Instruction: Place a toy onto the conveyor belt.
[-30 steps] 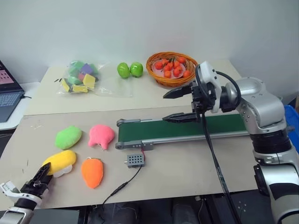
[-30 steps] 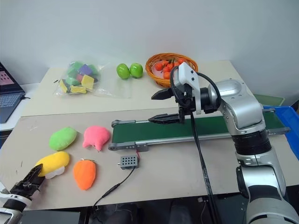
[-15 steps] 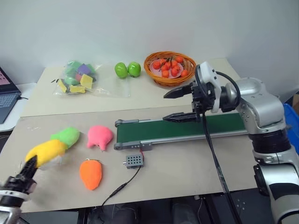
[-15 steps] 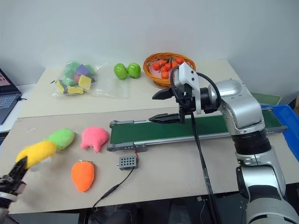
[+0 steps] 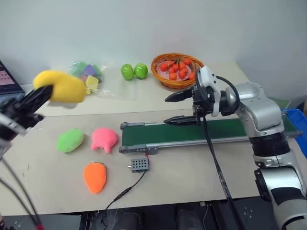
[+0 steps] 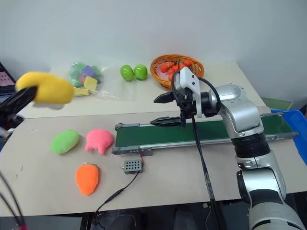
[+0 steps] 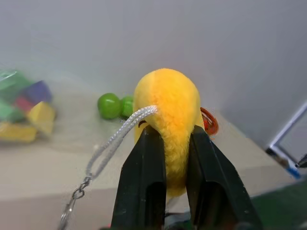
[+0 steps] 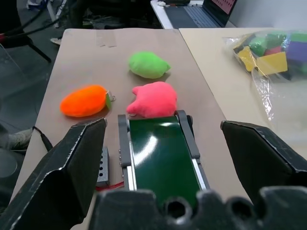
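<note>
The yellow plush toy (image 5: 61, 86) hangs high in the air at the left, clamped between the black fingers of my left gripper (image 7: 168, 158), which is shut on it. A grey cord with a chain dangles from the toy (image 7: 165, 110). The dark-green conveyor belt (image 5: 158, 134) lies across the middle of the table, well to the right of the toy and lower. My right gripper (image 5: 173, 109) hovers open over the belt's left part, pointing left, with nothing between its fingers (image 8: 72, 163).
On the table left of the belt lie a lime-green plush (image 5: 70, 140), a pink plush (image 5: 104, 139) and an orange carrot plush (image 5: 95, 177). A small grey box (image 5: 138, 164) sits in front of the belt. Behind are a bag of blocks (image 5: 86, 76), two green balls (image 5: 133, 71) and a fruit basket (image 5: 176, 69).
My left gripper has closed on the yellow toy and lifted it off the table, high up and somewhat to the right. The right arm has stayed in place.
</note>
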Action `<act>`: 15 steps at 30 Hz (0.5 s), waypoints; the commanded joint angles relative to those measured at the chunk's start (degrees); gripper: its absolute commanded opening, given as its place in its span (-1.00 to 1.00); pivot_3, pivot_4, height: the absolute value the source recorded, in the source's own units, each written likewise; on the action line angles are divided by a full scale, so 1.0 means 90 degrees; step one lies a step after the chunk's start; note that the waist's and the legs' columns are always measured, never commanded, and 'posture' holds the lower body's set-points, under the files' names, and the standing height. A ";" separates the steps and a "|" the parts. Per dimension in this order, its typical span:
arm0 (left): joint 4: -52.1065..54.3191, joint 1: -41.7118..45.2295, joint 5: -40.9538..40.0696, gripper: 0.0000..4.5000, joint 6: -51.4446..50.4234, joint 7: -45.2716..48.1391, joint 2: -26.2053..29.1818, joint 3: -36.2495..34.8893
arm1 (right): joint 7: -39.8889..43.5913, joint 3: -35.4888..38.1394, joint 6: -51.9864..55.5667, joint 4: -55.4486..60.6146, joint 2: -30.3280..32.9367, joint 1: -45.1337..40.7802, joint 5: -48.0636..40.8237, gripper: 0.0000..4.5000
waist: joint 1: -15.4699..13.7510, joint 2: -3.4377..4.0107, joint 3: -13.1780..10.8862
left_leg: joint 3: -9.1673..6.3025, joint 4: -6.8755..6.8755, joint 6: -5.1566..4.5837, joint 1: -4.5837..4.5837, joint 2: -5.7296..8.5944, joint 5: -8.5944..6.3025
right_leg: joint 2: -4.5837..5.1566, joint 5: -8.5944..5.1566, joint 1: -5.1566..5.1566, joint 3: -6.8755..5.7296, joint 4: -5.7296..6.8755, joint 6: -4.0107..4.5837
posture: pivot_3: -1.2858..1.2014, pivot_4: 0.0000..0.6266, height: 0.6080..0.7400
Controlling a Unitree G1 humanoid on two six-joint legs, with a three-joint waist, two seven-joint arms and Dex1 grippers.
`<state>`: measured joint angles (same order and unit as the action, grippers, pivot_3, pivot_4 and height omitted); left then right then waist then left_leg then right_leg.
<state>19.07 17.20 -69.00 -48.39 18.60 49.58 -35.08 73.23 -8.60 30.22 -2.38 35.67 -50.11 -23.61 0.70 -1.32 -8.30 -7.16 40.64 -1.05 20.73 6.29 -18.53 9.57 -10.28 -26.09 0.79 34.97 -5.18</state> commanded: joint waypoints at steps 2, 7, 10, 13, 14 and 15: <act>0.0274 0.0560 0.2653 -0.74 0.1176 0.0778 0.0727 0.2316 | -0.0157 0.0258 -0.0045 0.0325 0.0136 0.0131 -0.0044 1.00 | 0.0139 0.0000 0.0000 | 0.0007 -0.0004 0.0007 0.0006 -0.0016 -0.0011 | -0.0019 0.0000 -0.0016 -0.0005 -0.0002 0.0002 | 0.03 -0.52 1.00; -0.0128 0.0629 0.6234 -0.74 0.4264 0.1593 0.1353 0.4246 | -0.0359 0.0387 0.0048 0.0555 0.0279 0.0329 -0.0113 1.00 | 0.0281 0.0011 -0.0007 | 0.0035 -0.0038 0.0009 0.0001 -0.0026 -0.0015 | -0.0024 0.0003 -0.0036 -0.0005 -0.0018 0.0013 | 0.03 -0.52 1.00; -0.0653 0.0599 0.7374 -0.74 0.5817 0.1598 0.1234 0.4533 | -0.0470 0.0437 0.0104 0.0656 0.0328 0.0416 -0.0149 1.00 | 0.0250 0.0015 -0.0009 | 0.0042 -0.0037 0.0009 0.0001 -0.0030 -0.0015 | -0.0032 0.0007 -0.0036 -0.0005 -0.0023 0.0020 | 0.03 -0.52 1.00; -0.1190 0.0642 0.8615 -0.74 0.7325 0.1295 0.1160 0.4797 | -0.0554 0.0463 0.0207 0.0738 0.0331 0.0462 -0.0190 1.00 | 0.0168 0.0015 -0.0010 | 0.0047 -0.0034 0.0008 -0.0003 -0.0030 -0.0015 | -0.0031 0.0009 -0.0034 -0.0004 -0.0019 0.0022 | 0.03 -0.52 1.00; -0.1334 0.0659 0.8944 -0.74 0.7734 0.1224 0.1122 0.4876 | -0.0574 0.0480 0.0249 0.0763 0.0322 0.0475 -0.0214 1.00 | 0.0154 0.0015 -0.0010 | 0.0047 -0.0032 0.0008 -0.0005 -0.0029 -0.0015 | -0.0031 0.0009 -0.0032 -0.0004 -0.0017 0.0022 | 0.03 -0.52 1.00; -0.1428 0.0679 0.9280 -0.74 0.8108 0.1092 0.1083 0.4927 | -0.0595 0.0518 0.0306 0.0791 0.0305 0.0491 -0.0268 1.00 | 0.0129 0.0015 -0.0010 | 0.0047 -0.0031 0.0008 -0.0005 -0.0028 -0.0015 | -0.0031 0.0009 -0.0032 -0.0004 -0.0018 0.0022 | 0.03 -0.52 1.00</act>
<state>6.95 22.15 9.38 17.96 30.80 59.57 9.12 68.40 -6.18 32.17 2.55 37.95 -45.71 -24.01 1.86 -1.18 -8.39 -6.73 40.36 -0.99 20.69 6.04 -18.66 9.30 -10.21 -26.38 0.76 34.80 -4.99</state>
